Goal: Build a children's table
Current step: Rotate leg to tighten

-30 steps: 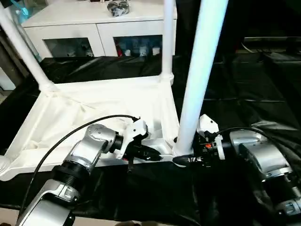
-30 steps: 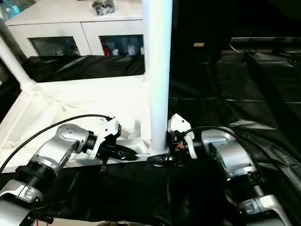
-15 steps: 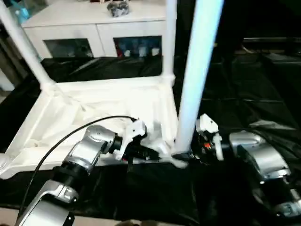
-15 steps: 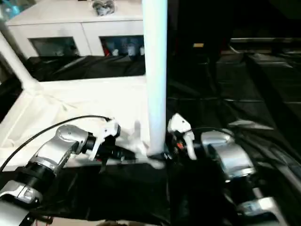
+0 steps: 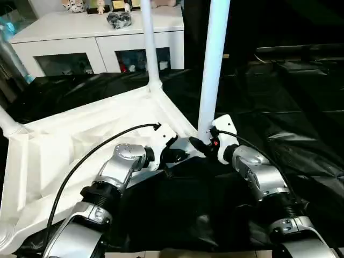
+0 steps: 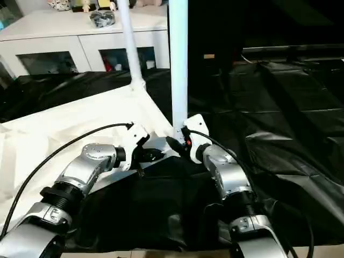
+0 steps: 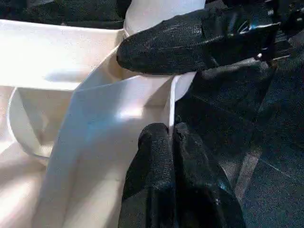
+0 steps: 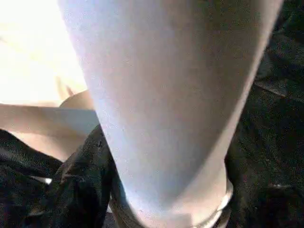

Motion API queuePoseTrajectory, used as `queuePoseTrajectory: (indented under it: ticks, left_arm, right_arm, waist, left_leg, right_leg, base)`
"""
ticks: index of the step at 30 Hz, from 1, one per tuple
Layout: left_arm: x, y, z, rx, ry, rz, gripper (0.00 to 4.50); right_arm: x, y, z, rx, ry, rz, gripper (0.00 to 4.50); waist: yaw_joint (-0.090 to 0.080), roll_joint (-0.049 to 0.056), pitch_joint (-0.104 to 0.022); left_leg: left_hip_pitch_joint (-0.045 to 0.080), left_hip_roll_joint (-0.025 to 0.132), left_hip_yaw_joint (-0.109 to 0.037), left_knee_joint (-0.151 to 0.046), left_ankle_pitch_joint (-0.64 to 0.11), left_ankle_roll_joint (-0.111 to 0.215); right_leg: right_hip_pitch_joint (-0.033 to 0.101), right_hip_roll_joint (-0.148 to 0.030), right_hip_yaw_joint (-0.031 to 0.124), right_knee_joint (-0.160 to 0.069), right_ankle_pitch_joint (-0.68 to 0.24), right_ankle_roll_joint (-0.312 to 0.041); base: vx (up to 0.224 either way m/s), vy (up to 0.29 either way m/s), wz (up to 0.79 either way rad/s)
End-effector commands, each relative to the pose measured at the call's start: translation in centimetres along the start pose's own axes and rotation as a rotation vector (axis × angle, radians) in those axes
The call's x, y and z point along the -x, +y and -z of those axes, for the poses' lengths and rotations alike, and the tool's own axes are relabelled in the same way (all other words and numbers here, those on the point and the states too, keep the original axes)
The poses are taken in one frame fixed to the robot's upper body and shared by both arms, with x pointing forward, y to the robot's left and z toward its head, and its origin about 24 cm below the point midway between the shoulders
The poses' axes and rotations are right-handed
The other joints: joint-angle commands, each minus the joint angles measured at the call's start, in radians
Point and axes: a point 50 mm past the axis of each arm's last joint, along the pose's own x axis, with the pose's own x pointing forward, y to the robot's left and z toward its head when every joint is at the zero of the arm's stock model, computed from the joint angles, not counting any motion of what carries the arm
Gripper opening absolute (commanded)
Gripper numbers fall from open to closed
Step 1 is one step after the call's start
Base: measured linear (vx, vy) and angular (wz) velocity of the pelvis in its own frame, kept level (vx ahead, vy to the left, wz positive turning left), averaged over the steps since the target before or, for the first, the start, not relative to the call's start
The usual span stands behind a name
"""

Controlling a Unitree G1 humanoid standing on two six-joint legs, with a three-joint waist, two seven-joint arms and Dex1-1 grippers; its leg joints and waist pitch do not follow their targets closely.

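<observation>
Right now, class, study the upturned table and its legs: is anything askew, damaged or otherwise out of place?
Nothing looks damaged or spilled. The tabletop lies upside down on the black sheet, at an angle to it. The near leg and the far leg both stand upright in corner sockets. The left tool pinches the tabletop's rim.

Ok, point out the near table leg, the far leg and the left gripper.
near leg (image 5: 212, 64), left eye view, middle of its shaft
far leg (image 5: 149, 48), left eye view, middle of its shaft
left gripper (image 7: 171, 135), left wrist view, fingertips pinching the tabletop rim
</observation>
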Motion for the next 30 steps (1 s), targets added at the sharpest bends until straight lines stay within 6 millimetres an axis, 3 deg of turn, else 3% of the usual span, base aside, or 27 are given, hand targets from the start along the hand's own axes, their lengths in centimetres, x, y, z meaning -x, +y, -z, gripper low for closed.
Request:
queuePoseTrajectory:
  ticks: [1, 3, 7, 9, 10, 12, 13, 15, 18, 19, 21, 22, 26, 30]
  left_arm:
    - [-1.4, -1.7, -3.1, -0.086, -0.09, 0.112, 0.0]
    - [-1.1, -1.9, -3.1, -0.102, -0.1, 0.161, 0.0]
    - [-0.3, -2.1, -2.9, -0.125, -0.101, 0.232, 0.0]
    - [0.7, -2.0, -2.4, -0.146, -0.082, 0.309, 0.0]
    - [1.1, -1.9, -2.3, -0.159, -0.082, 0.327, 0.0]
    - [1.5, -1.8, -2.2, -0.16, -0.073, 0.356, 0.0]
    - [2.0, -1.8, -2.1, -0.171, -0.067, 0.393, 0.0]
    - [2.4, -1.7, -2.0, -0.167, -0.062, 0.416, 0.0]
    - [2.8, -1.6, -2.0, -0.166, -0.05, 0.446, 0.0]
    - [3.2, -1.6, -1.9, -0.168, -0.038, 0.471, 0.0]
    - [3.4, -1.6, -1.8, -0.166, -0.032, 0.483, 0.0]
    - [3.6, -1.5, -1.7, -0.169, -0.023, 0.495, 0.0]
    - [3.8, -1.6, -1.5, -0.165, -0.012, 0.511, 0.0]
    - [3.9, -1.5, -1.4, -0.168, -0.008, 0.508, 0.0]
  right_arm:
    - [-1.5, 3.8, 0.9, -0.06, 0.041, -0.23, 3.49]
    - [-1.0, 3.4, 0.6, -0.045, 0.036, -0.269, 3.75]
    - [0.2, 2.5, 0.3, 0.041, 0.039, -0.347, 4.07]
    - [2.3, 1.5, 0.1, 0.098, 0.054, -0.503, 4.07]
    - [3.1, 1.2, 0.0, 0.113, 0.069, -0.554, 4.07]
    - [3.9, 0.9, 0.0, 0.127, 0.092, -0.614, 4.07]
    - [4.8, 0.6, 0.1, 0.134, 0.122, -0.677, 4.07]
    - [5.4, 0.5, 0.1, 0.139, 0.156, -0.723, 4.07]
    - [5.9, 0.3, 0.3, 0.151, 0.193, -0.757, 3.81]
    - [6.2, 0.2, 0.3, 0.159, 0.212, -0.78, 3.72]
    - [6.4, 0.2, 0.2, 0.16, 0.219, -0.791, 3.68]
    - [6.5, 0.3, 0.1, 0.163, 0.226, -0.808, 3.44]
    - [6.7, 0.5, 0.2, 0.162, 0.243, -0.833, 3.14]
    - [6.8, 1.0, 0.5, 0.163, 0.257, -0.855, 2.8]
  waist:
    - [-0.001, -0.01, -0.048]
    - [0.001, -0.01, -0.051]
    - [0.012, -0.009, -0.066]
    - [0.028, -0.011, -0.071]
    - [0.039, -0.004, -0.078]
    - [0.053, -0.008, -0.081]
    - [0.064, -0.009, -0.081]
    - [0.074, -0.007, -0.078]
    - [0.08, -0.007, -0.071]
    - [0.082, -0.008, -0.067]
    - [0.082, -0.008, -0.066]
    - [0.083, -0.008, -0.066]
    - [0.084, -0.008, -0.067]
    - [0.085, -0.008, -0.07]
  left_leg:
    - [0.008, 0.064, -0.047, -0.097, -0.337, 0.007]
    - [0.005, 0.063, -0.045, -0.094, -0.309, 0.023]
    - [-0.004, 0.064, -0.038, -0.076, -0.13, 0.091]
    - [-0.001, 0.065, -0.033, -0.065, -0.082, 0.135]
    - [-0.004, 0.066, -0.034, -0.056, -0.028, 0.171]
    - [-0.006, 0.065, -0.032, -0.046, 0.03, 0.213]
    - [-0.01, 0.067, -0.034, -0.044, 0.034, 0.227]
    - [-0.006, 0.075, -0.033, -0.046, 0.006, 0.221]
    - [-0.007, 0.079, -0.035, -0.054, -0.049, 0.185]
    - [-0.003, 0.08, -0.035, -0.062, -0.11, 0.144]
    - [0.0, 0.079, -0.032, -0.066, -0.14, 0.113]
    - [0.002, 0.079, -0.032, -0.068, -0.153, 0.1]
    - [0.001, 0.078, -0.031, -0.068, -0.145, 0.086]
    - [-0.004, 0.076, -0.033, -0.064, -0.108, 0.101]
  right_leg:
    - [0.025, -0.069, 0.046, -0.094, -0.317, -0.213]
    - [0.031, -0.069, 0.045, -0.09, -0.27, -0.225]
    - [0.038, -0.07, 0.043, -0.063, -0.014, -0.287]
    - [0.039, -0.065, 0.038, -0.052, 0.077, -0.304]
    - [0.039, -0.066, 0.038, -0.041, 0.148, -0.311]
    - [0.031, -0.065, 0.037, -0.033, 0.219, -0.315]
    - [0.031, -0.066, 0.035, -0.032, 0.208, -0.314]
    - [0.022, -0.065, 0.035, -0.035, 0.143, -0.311]
    - [0.022, -0.064, 0.034, -0.042, 0.032, -0.302]
    - [0.021, -0.065, 0.036, -0.051, -0.049, -0.294]
    - [0.019, -0.064, 0.039, -0.054, -0.078, -0.288]
    - [0.018, -0.065, 0.041, -0.056, -0.088, -0.285]
    - [0.019, -0.067, 0.042, -0.055, -0.079, -0.279]
    - [0.023, -0.067, 0.041, -0.051, -0.036, -0.276]
  base:
    - [0.0, 0.0, 0.0]
    - [0.0, 0.0, 0.0]
    - [0.026, -0.006, 0.01]
    - [0.026, -0.005, 0.02]
    - [0.0, 0.0, 0.0]
    - [0.0, 0.0, 0.0]
    - [0.0, 0.0, 0.0]
    - [0.0, 0.0, 0.0]
    - [0.0, 0.0, 0.0]
    - [0.0, 0.0, 0.0]
    - [0.0, 0.0, 0.0]
    - [0.0, 0.0, 0.0]
    - [0.0, 0.0, 0.0]
    - [0.0, 0.0, 0.0]
